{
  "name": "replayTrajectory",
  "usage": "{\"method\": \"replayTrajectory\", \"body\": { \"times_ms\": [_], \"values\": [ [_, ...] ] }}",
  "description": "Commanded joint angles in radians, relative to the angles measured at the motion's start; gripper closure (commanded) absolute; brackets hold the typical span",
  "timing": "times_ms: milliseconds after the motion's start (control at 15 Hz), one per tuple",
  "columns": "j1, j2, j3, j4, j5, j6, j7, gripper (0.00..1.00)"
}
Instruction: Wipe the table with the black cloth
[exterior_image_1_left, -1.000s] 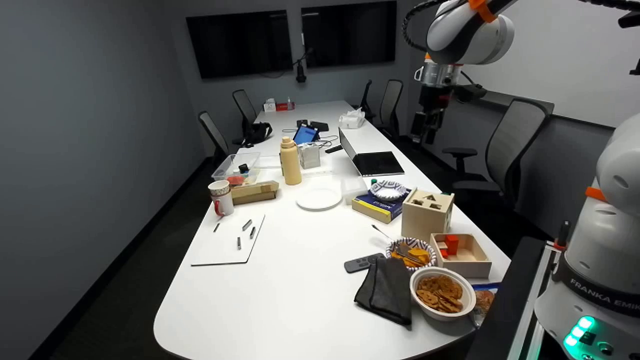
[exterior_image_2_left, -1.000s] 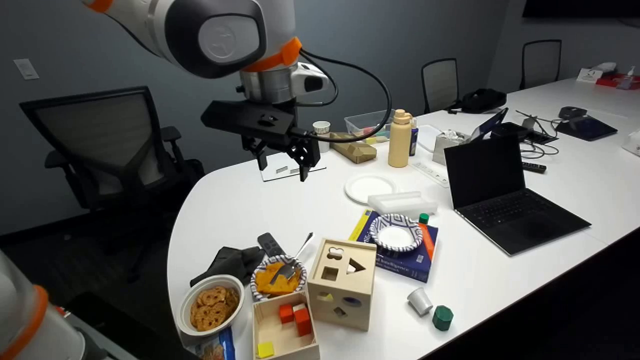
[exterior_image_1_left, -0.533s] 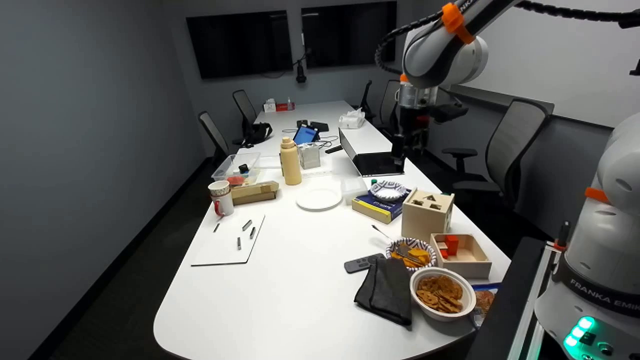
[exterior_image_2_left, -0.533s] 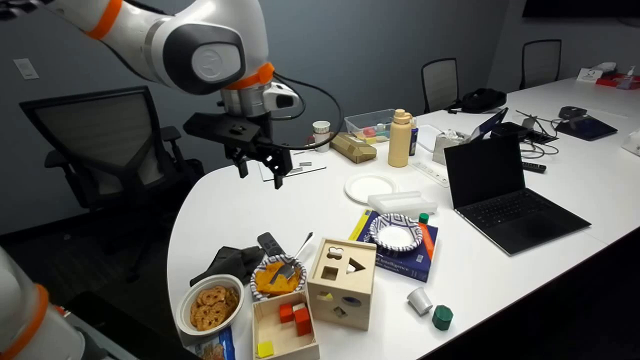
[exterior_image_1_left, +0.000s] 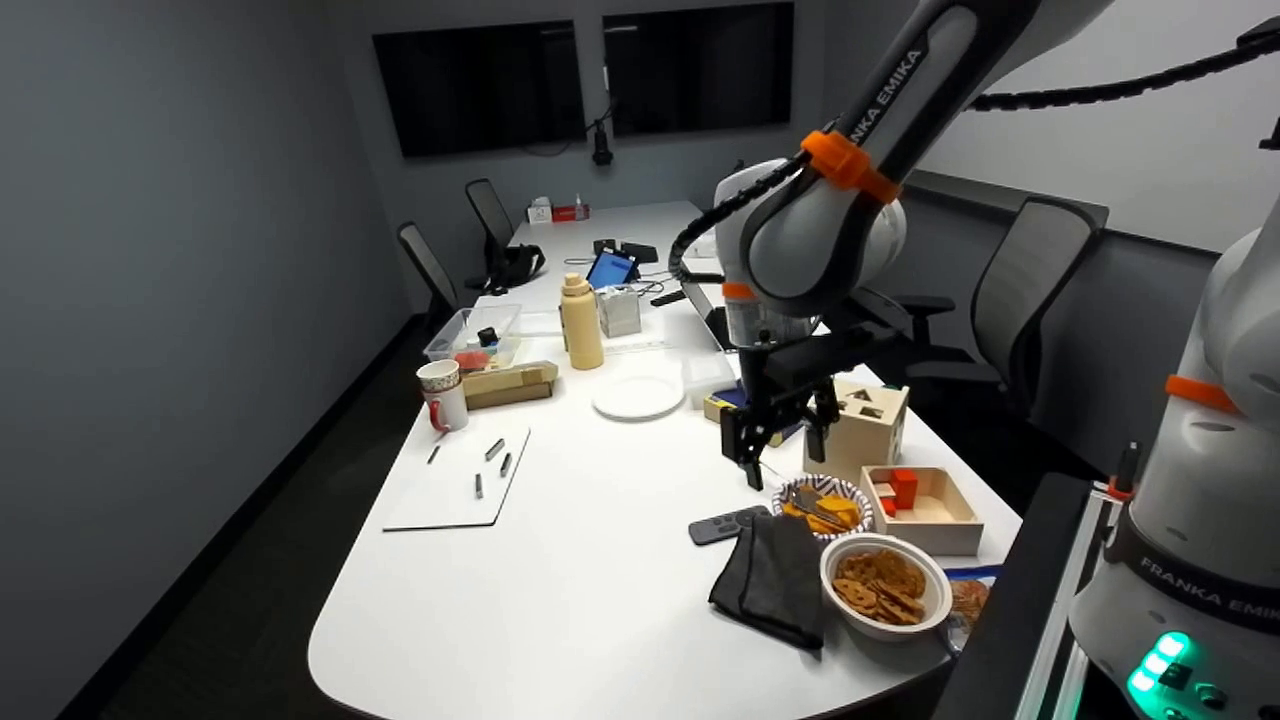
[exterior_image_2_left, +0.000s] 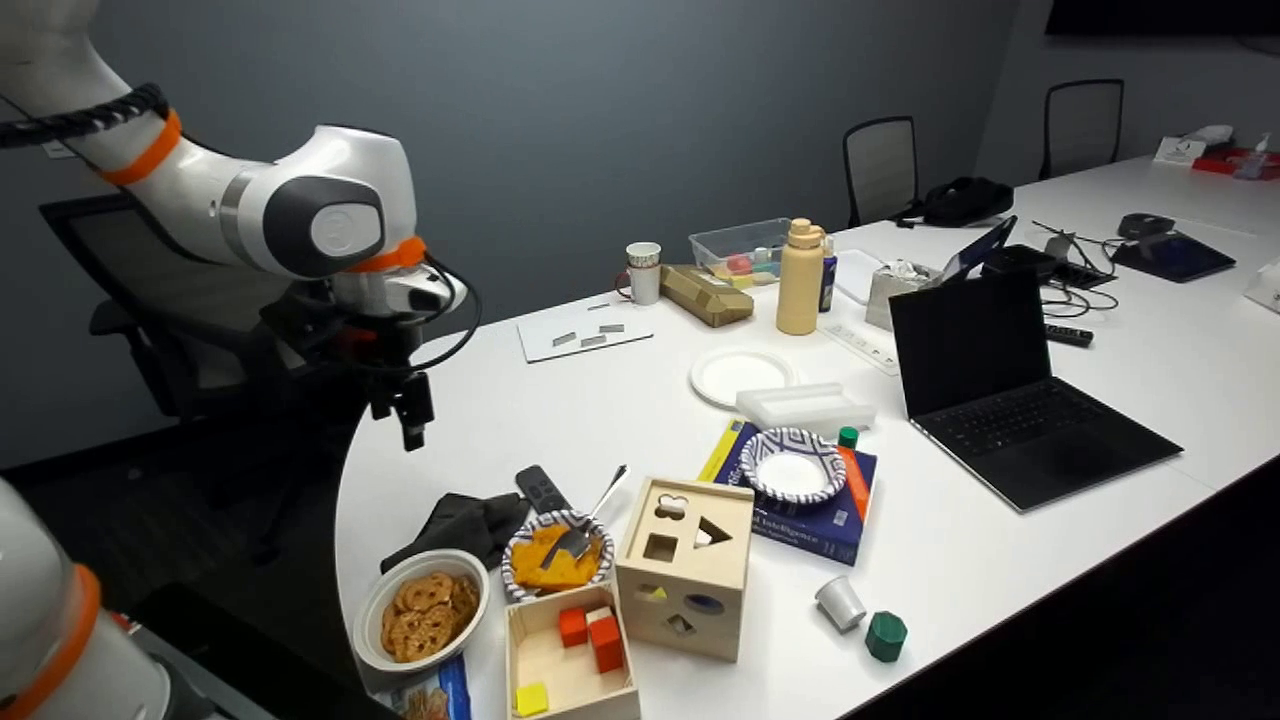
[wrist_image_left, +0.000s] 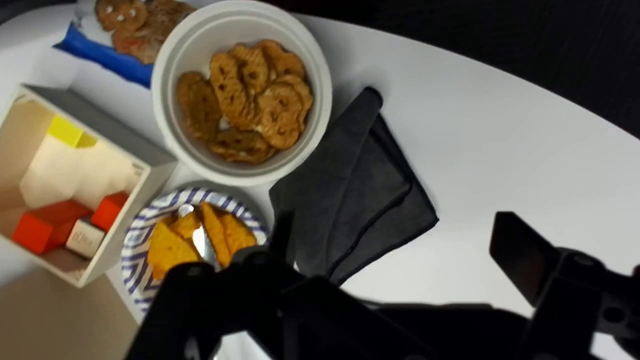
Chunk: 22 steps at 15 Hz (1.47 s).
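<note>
On the near end of the white table (exterior_image_1_left: 560, 600) the black cloth (exterior_image_1_left: 770, 585) lies folded and a bit rumpled. In the wrist view the cloth (wrist_image_left: 355, 190) shows just beyond the jaws, toward the left finger. My gripper (exterior_image_1_left: 786, 468) points down over the table, above the cloth's far side, with a gap below it in an exterior view. Its two fingers (wrist_image_left: 520, 250) stand wide apart with nothing held between them. Part of the cloth's lower edge is hidden behind the gripper in the wrist view.
A bowl of brown snacks (wrist_image_left: 245, 100) touches or nearly touches the cloth. Close by are a patterned bowl of orange chips (exterior_image_1_left: 822, 508), a dark remote (exterior_image_1_left: 728, 526), an open wooden tray with blocks (exterior_image_1_left: 930, 510) and a wooden shape box (exterior_image_2_left: 685, 570). A laptop (exterior_image_2_left: 1010, 400) stands farther off.
The arm has swung in from the far side and come down toward the cloth end of the table. The gripper stays open, and the cloth has not moved.
</note>
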Motion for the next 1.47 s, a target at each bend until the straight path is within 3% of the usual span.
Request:
{"method": "replayTrajectory", "body": {
  "times_ms": [0, 267, 600, 1000, 1400],
  "values": [
    [0.051, 0.158, 0.006, 0.034, 0.040, 0.113, 0.180, 0.00],
    [0.084, 0.299, -0.038, 0.064, -0.037, 0.205, 0.367, 0.00],
    [0.126, 0.408, -0.128, 0.117, -0.073, 0.205, 0.456, 0.00],
    [0.151, 0.510, -0.205, 0.192, -0.093, 0.190, 0.469, 0.00],
    [0.147, 0.589, -0.233, 0.238, -0.077, 0.198, 0.429, 0.00]
  ]
}}
